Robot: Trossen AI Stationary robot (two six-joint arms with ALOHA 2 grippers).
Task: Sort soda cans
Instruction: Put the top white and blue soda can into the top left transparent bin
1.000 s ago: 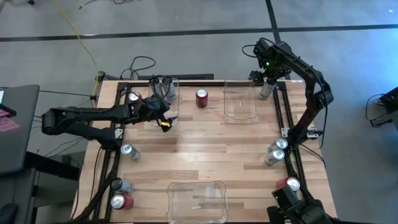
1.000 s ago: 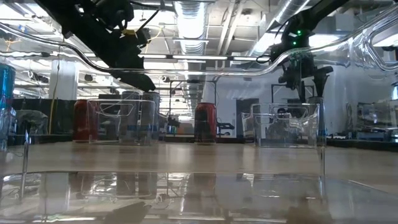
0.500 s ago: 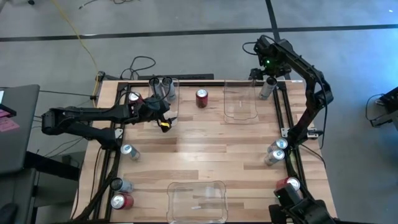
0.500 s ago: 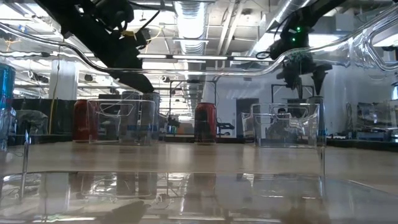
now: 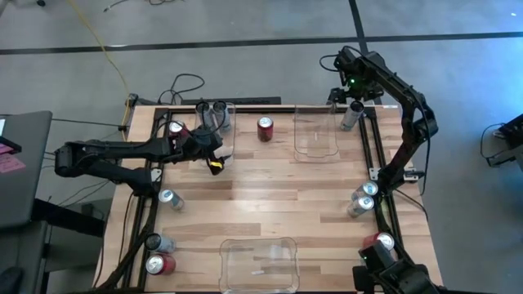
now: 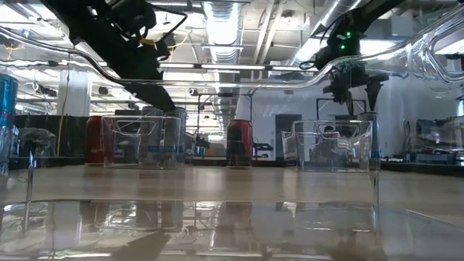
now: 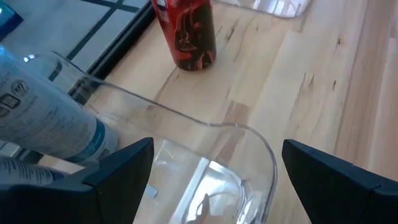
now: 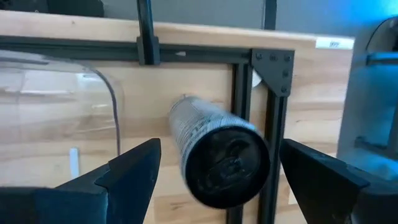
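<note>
right gripper (image 5: 351, 98) above corner can (image 5: 350, 117)

Cans stand upright around the tabletop (image 5: 261, 196) edges. A red can (image 5: 265, 129) stands alone at the far middle. A silver can (image 5: 350, 115) stands at the far right corner. Two silver cans (image 5: 362, 199) sit touching at the right edge, a red one (image 5: 378, 242) nearer. At the left edge, one silver can (image 5: 169, 198), then a dark can (image 5: 158, 243) beside a red one (image 5: 158, 264).
</note>
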